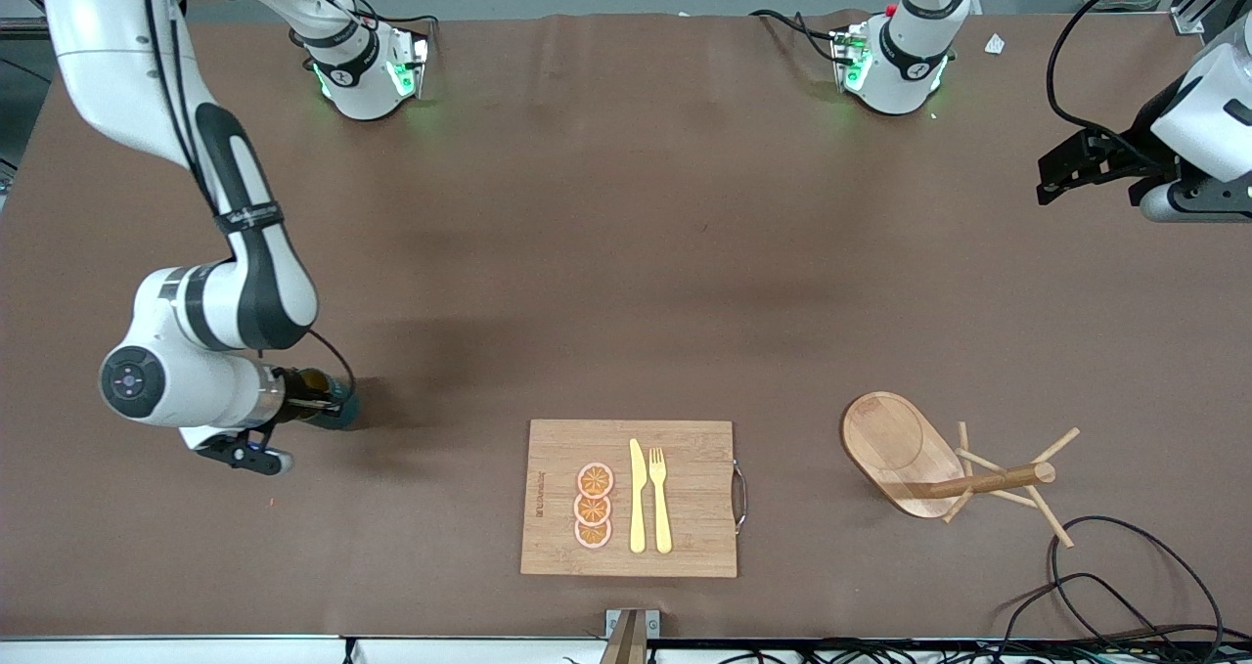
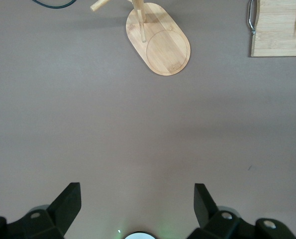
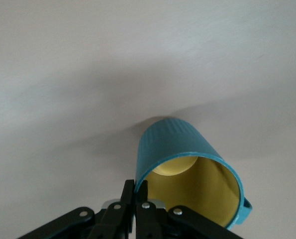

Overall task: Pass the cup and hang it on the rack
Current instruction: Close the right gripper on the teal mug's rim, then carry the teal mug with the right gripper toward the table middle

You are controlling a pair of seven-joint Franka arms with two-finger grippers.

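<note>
Cup (image 3: 187, 164) rim pinched by right end effector (image 3: 135, 191); lifted off table.

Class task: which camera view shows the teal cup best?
The right wrist view: the cup shows large in it, rim pinched by the right gripper. The front view shows only a sliver under that arm. The left wrist view misses it.

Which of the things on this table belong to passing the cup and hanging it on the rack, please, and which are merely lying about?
Part of the job:
- cup, its rim pinched by the right gripper
- rack, toward the left arm's end of the table
- left gripper, open, waiting

Lying about:
- cutting board
- orange slices
- knife
- fork
</note>
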